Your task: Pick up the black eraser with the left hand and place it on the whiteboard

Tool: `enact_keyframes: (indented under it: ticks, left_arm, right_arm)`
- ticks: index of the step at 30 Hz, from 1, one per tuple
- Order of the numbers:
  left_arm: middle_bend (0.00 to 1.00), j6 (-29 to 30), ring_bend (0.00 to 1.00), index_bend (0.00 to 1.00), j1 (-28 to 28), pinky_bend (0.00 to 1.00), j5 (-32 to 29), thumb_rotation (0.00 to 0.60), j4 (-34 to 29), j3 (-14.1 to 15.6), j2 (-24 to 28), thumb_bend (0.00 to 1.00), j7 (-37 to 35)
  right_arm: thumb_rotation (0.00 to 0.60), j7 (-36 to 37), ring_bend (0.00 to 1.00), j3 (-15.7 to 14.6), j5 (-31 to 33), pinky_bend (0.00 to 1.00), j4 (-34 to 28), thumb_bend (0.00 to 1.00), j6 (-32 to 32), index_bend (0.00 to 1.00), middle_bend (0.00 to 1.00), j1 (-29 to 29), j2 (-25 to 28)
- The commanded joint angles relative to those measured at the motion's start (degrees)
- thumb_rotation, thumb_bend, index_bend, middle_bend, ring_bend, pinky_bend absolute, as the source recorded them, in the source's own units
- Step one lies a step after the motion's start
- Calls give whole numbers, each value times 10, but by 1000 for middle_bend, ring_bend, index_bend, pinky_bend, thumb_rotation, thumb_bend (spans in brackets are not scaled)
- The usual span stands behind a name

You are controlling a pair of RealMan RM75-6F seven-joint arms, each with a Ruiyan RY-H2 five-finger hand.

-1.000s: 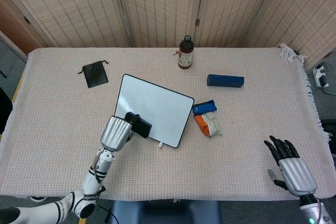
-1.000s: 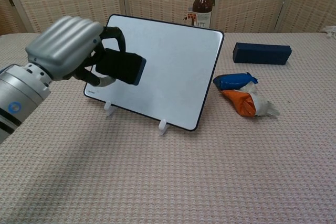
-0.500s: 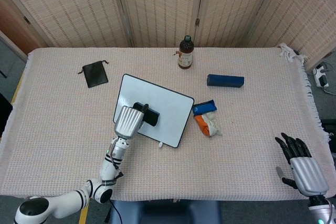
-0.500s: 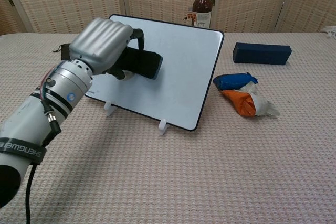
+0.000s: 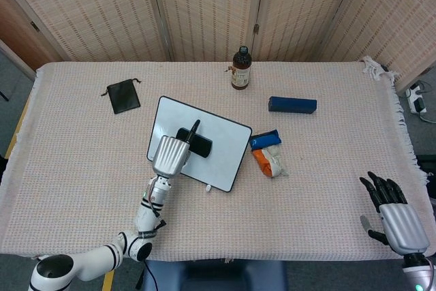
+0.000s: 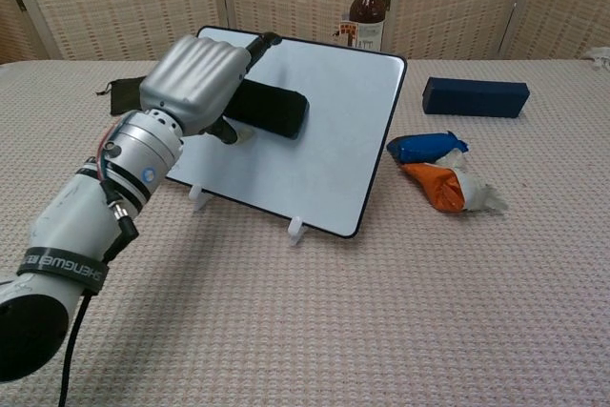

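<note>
Staged robot lab: cloth-covered table (image 5: 327, 168) before woven folding screens (image 5: 204, 11); test props

Over the last second the left hand (image 6: 195, 83) has carried the black eraser (image 6: 272, 111) from off the lower left edge of the whiteboard (image 6: 334, 140) up onto its white face, and the eraser now lies flat against the upper middle of the board. One finger now points up past the top edge. The right hand (image 5: 398, 215) has drawn back toward the near right table corner.
</note>
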Motion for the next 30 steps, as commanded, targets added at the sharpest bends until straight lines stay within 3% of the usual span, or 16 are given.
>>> enact_keyframes:
  ticks: [1,7,12,14,16,18,21,25,30]
  left_arm:
    - [1000,1,988,100,0,1000,-1,600,-3,3,1,239,3]
    - [1000,15,986,70,23,1000,-10,600,-71,15,33,215,40]
    - [1000,40,928,22,87,1000,-32,600,-217,44,122,197,103]
    - [955,58,797,9,129,964,-45,600,-303,63,182,195,124]
    - [783,74,618,3,166,803,-54,600,-377,84,239,196,122]
    - [473,90,379,0,210,487,-58,600,-454,114,310,202,90]
    - [207,103,146,0,262,217,-32,600,-515,170,407,210,5]
    - [57,153,13,0,331,20,26,600,-510,243,483,211,-78]
    - [25,262,0,0,422,0,94,600,-442,289,484,211,-186]
  right_arm:
    - [600,1,0,0,-2,0,0,445,3,0,0,-2,0]
    - [600,1,0,-2,-9,0,1,444,7,0,0,-4,1]
    - [600,1,0,-6,-19,0,2,444,8,0,0,-5,2]
    - [600,0,0,-8,-24,0,2,445,9,0,0,-5,2]
    - [600,-1,0,-10,-29,0,3,444,9,0,0,-5,1]
    - [600,-4,0,-12,-35,0,3,444,7,0,0,-4,-1]
    - [600,-12,0,-17,-44,0,4,444,0,0,0,-1,-5]
    - [600,-20,0,-24,-56,0,5,445,-10,0,0,4,-11]
    - [600,-35,0,-26,-58,0,6,444,-20,0,0,8,-19]
